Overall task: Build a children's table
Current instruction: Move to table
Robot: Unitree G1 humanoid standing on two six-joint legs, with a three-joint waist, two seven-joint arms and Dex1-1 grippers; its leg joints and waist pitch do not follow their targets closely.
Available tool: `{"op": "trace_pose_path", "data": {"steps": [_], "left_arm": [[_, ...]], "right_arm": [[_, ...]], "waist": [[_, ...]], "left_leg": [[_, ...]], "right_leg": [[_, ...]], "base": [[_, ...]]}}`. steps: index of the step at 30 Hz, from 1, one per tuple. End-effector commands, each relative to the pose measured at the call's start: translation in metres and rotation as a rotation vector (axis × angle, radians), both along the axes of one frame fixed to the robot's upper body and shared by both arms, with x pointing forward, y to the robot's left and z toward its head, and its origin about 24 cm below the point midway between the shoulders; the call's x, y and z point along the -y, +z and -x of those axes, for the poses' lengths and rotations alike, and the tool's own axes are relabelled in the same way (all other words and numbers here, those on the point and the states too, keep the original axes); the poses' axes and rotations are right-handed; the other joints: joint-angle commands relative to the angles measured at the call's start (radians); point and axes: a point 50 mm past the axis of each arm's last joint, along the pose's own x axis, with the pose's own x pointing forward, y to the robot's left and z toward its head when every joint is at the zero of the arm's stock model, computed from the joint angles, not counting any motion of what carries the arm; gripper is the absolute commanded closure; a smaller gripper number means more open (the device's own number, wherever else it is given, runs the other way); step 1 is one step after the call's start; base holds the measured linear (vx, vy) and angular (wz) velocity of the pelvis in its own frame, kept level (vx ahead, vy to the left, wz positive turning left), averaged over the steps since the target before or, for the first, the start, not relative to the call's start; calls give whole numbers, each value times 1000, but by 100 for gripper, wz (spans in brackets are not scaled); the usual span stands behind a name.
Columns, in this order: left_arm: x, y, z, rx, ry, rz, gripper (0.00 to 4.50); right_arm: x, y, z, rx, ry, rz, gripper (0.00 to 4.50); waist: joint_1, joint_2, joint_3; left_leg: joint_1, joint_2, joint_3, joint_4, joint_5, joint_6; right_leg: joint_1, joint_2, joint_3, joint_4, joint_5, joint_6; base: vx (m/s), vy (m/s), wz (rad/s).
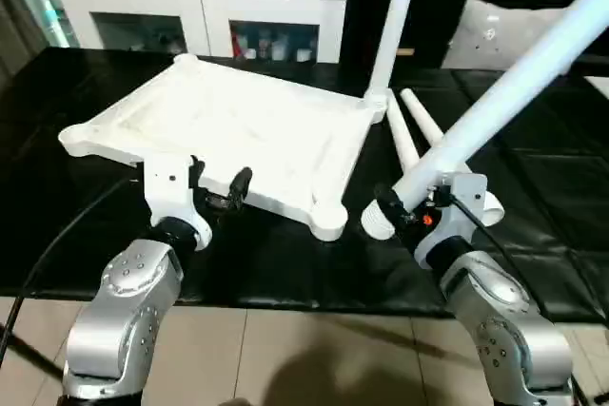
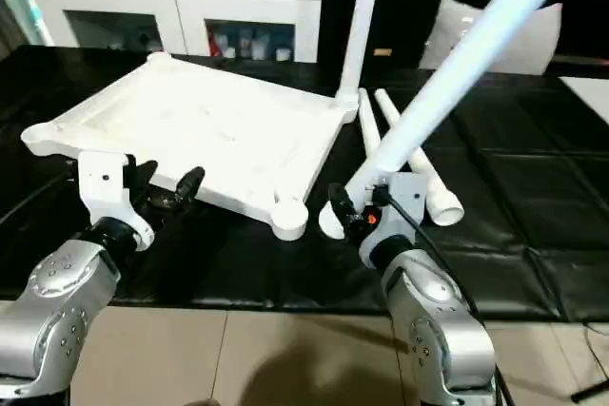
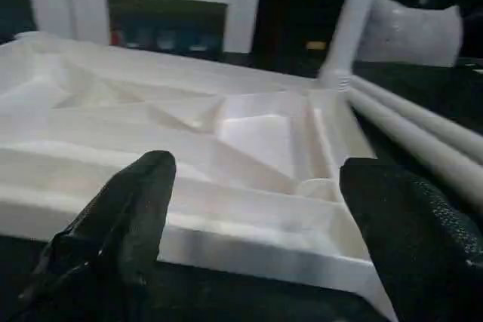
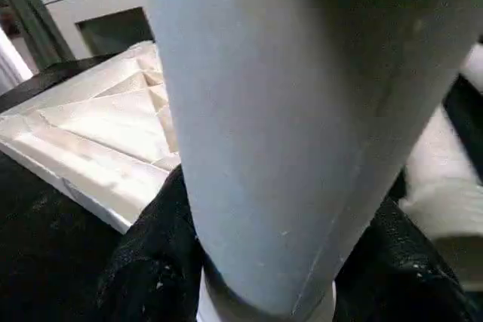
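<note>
The table top is laid upside down on a black padded mat, ribbed underside upward; triangular and rectangular moulded cells are seen in the left wrist view. Round sockets are formed at its corners. One leg is seated upright in the far right socket. Two further legs, smooth, round and tapered, are laid side by side on the mat just beside the top's right edge.

A fourth leg is clenched near its wide end by the right gripper and is tilted up and to the right; its end is held near the near right socket, apparently not touching it.

The left gripper is held with its fingers spread, released, at the top's near edge. A white cabinet with shelves is positioned behind the mat.
</note>
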Motion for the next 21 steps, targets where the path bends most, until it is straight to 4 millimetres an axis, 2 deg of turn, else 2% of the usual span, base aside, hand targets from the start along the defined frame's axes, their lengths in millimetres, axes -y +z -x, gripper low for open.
{"op": "trace_pose_path", "data": {"steps": [1, 2, 4, 5, 6, 7, 8, 9, 10, 11, 12, 13, 14, 15, 16, 17, 18, 19, 20, 21], "left_arm": [[2, 2, 1, 4, -13, -2, 53], [2, 2, 1, 4, -13, -3, 53], [3, 3, 1, 7, -15, -3, 53], [3, 3, 1, 8, -18, -2, 53], [3, 3, 1, 8, -18, -2, 53], [4, 2, 1, 7, -19, 3, 53], [4, 2, 1, 4, -18, 6, 53], [4, 2, 1, 3, -17, 7, 53], [4, 2, 2, 2, -17, 2, 53], [4, 1, 2, 2, -16, -6, 53], [4, 1, 2, 3, -16, -6, 53], [3, 2, 3, 8, -12, 7, 53], [2, 3, 4, 11, -2, 15, 53], [1, 3, 4, 11, 1, 16, 53], [0, 4, 4, 11, 7, 17, 53], [-1, 4, 5, 11, 7, 12, 53], [-1, 4, 6, 11, 7, 9, 53], [-2, 4, 7, 8, 3, 10, 53], [-3, 5, 9, 15, -2, 6, 53], [-4, 5, 9, 21, -2, 2, 53]], "right_arm": [[5, 6, 0, 29, -22, 9, 261], [5, 6, 0, 28, -22, 10, 261], [5, 5, 0, 25, -21, 14, 261], [5, 5, -1, 21, -20, 11, 261], [5, 5, -1, 21, -20, 11, 261], [5, 4, -1, 16, -17, 5, 261], [4, 4, 0, 13, -14, 3, 261], [4, 4, 0, 12, -12, 3, 261], [4, 4, 0, 11, -9, 1, 261], [3, 3, 0, 8, -3, -3, 261], [3, 3, 0, 8, -2, -3, 261], [2, 3, 0, 4, 4, -7, 261], [1, 2, 0, 1, 10, -10, 261], [0, 1, 0, 0, 12, -10, 261], [-1, 1, -1, -2, 17, -10, 261], [-2, 1, -1, -4, 25, -15, 261], [-3, 1, -2, -5, 30, -18, 261], [-4, 1, -2, -6, 39, -20, 261], [-6, 1, -3, -4, 60, -18, 261], [-7, 1, -4, -4, 71, -13, 261]], "waist": [[-18, 7, -33], [-21, 8, -32], [-35, 5, -28], [-49, 17, -19], [-49, 17, -19], [-9, 45, -22], [15, 32, -16], [9, -23, -39], [9, -54, -40], [-11, -32, -10], [-4, -26, -20], [21, -15, -45], [9, -8, -53], [-4, -6, -47], [-5, 9, -47], [-14, 8, -38], [-17, -1, -33], [-19, -7, -32], [-19, -11, -31], [-19, -12, -31]], "left_leg": [[41, 60, -56, -131, -663, -132], [42, 59, -57, -129, -665, -131], [46, 56, -60, -122, -677, -124], [42, 62, -65, -142, -744, -121], [42, 62, -65, -142, -744, -121], [-59, 108, -44, -263, -887, -140], [-72, 111, -21, -276, -885, -104], [4, 84, 0, -193, -693, -63], [69, 44, -8, -66, -517, -93], [64, -11, -79, 132, -107, -47], [2, -15, -105, 118, -69, -45], [17, 36, -100, -28, -175, -89], [55, 53, -91, -67, -269, -85], [39, 61, -95, -82, -277, -81], [30, 63, -94, -92, -283, -82], [13, 66, -93, -105, -332, -81], [14, 64, -90, -106, -416, -85], [21, 57, -83, -99, -449, -90], [20, 56, -82, -98, -446, -89], [13, 55, -80, -99, -428, -86]], "right_leg": [[2, -35, 6, -88, -586, -8], [2, -36, 3, -92, -605, -5], [0, -33, -12, -107, -665, 9], [17, -14, -51, -110, -665, 20], [17, -14, -51, -110, -665, 20], [121, 12, -53, 129, -283, -32], [111, 19, -45, 150, -191, -25], [55, -12, 39, 101, -420, 19], [-30, -53, 63, -26, -768, 57], [-98, -151, 114, -167, -1250, 18], [-16, -155, 132, -131, -1204, 1], [29, -74, 64, -34, -728, -65], [0, -11, 37, -5, -429, -101], [12, -9, 34, 6, -302, -129], [24, -14, 33, 6, -222, -155], [36, -23, 29, -5, -201, -170], [35, -30, 27, -20, -319, -155], [23, -38, 33, -36, -416, -135], [22, -41, 35, -41, -448, -125], [23, -45, 37, -46, -491, -106]], "base": [[0, 0, 0], [0, 0, 0], [-58, -26, -4], [-64, -22, -4], [-103, -26, -2], [-103, -26, -2], [-86, -63, 15], [0, 0, 0], [43, -135, 16], [88, -103, -14], [88, -103, -14], [67, -10, -15], [-1, -15, 20], [-1, -15, 20], [-64, -20, 19], [0, 0, 0], [0, 0, 0], [0, 0, 0], [0, 0, 0], [0, 0, 0]]}}
